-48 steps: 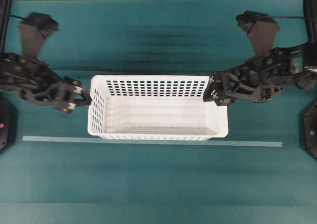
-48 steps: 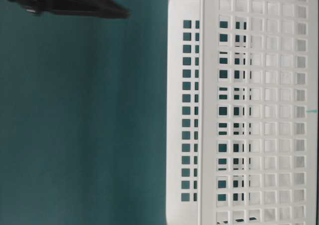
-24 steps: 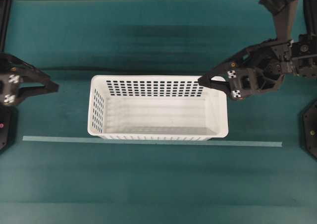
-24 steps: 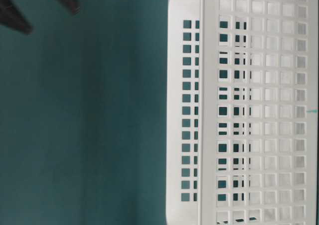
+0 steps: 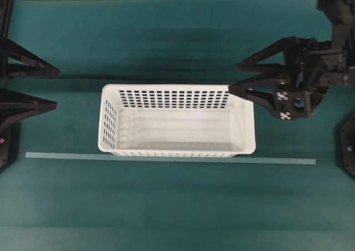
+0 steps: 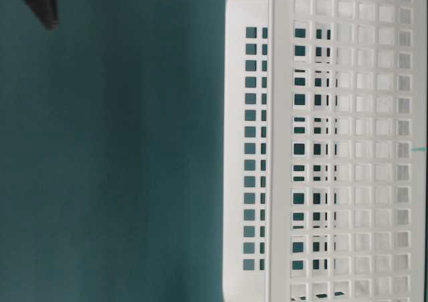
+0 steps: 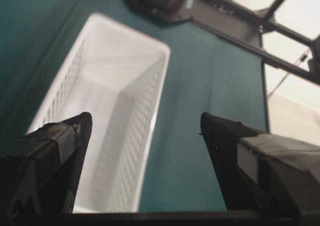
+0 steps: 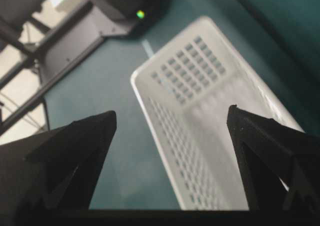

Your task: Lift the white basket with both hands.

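Observation:
The white basket (image 5: 248,130) stands empty on the teal table, long side left to right. My left gripper (image 5: 56,87) is open at the far left edge, about a hand's width clear of the basket's left end. My right gripper (image 5: 234,78) is open too, and its nearer fingertip lies over the basket's back right corner. In the left wrist view the left gripper (image 7: 145,118) frames the basket (image 7: 107,98) and bare table. The right gripper (image 8: 171,112) likewise looks down at the basket (image 8: 210,86). At table level the basket wall (image 6: 334,148) fills the right, with one black fingertip (image 6: 40,1) at top left.
A pale tape strip (image 5: 166,158) runs along the table just in front of the basket. Black arm bases sit at the left (image 5: 4,145) and right (image 5: 348,145) edges. Dark frame rails (image 7: 235,21) cross beyond the basket's far end.
My left gripper has drawn back leftward from the basket's left end to the table edge. My right gripper has risen and turned, its fingers now spread at the back right corner.

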{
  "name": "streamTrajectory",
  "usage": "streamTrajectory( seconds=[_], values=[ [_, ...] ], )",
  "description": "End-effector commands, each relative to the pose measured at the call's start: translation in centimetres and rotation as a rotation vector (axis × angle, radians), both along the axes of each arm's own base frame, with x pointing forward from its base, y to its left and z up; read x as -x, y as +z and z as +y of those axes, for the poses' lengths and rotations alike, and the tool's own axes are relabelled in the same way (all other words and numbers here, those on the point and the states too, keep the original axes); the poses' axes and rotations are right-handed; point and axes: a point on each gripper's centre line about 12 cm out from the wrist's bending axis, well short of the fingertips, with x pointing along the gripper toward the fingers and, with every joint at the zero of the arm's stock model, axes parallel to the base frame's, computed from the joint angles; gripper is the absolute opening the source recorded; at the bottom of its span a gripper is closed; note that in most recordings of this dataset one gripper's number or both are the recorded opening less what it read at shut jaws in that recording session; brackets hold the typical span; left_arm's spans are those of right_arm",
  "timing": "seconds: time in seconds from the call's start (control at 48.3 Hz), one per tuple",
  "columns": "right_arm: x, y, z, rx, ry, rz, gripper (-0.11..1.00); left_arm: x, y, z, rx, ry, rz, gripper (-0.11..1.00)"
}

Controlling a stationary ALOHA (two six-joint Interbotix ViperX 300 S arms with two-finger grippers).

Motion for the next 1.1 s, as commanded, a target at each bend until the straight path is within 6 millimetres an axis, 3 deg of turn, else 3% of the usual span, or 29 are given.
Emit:
streamTrajectory(
  seconds=[0.0, 0.207, 0.373, 0.662, 1.076],
  values=[
    [0.2, 1.0, 0.1, 0.075, 0.021, -0.068, 0.96, -0.2, 0.9, -0.3, -0.065, -0.026, -0.041, 0.91],
    [1.8, 3.4, 0.9, 0.303, 0.078, -0.214, 0.95, 0.6, 2.0, -0.5, -0.174, -0.053, -0.110, 0.91],
    [3.2, 3.8, 1.5, 0.400, 0.114, -0.245, 0.95, 1.3, 2.1, -0.7, -0.179, -0.062, -0.146, 0.91],
    [5.1, 3.2, 1.9, 0.413, 0.129, -0.248, 0.95, 2.4, 2.3, -0.8, -0.196, -0.065, -0.195, 0.90],
    [5.2, 2.9, 2.0, 0.412, 0.132, -0.241, 0.95, 3.0, 2.5, -0.8, -0.214, -0.065, -0.214, 0.90]
  ],
)
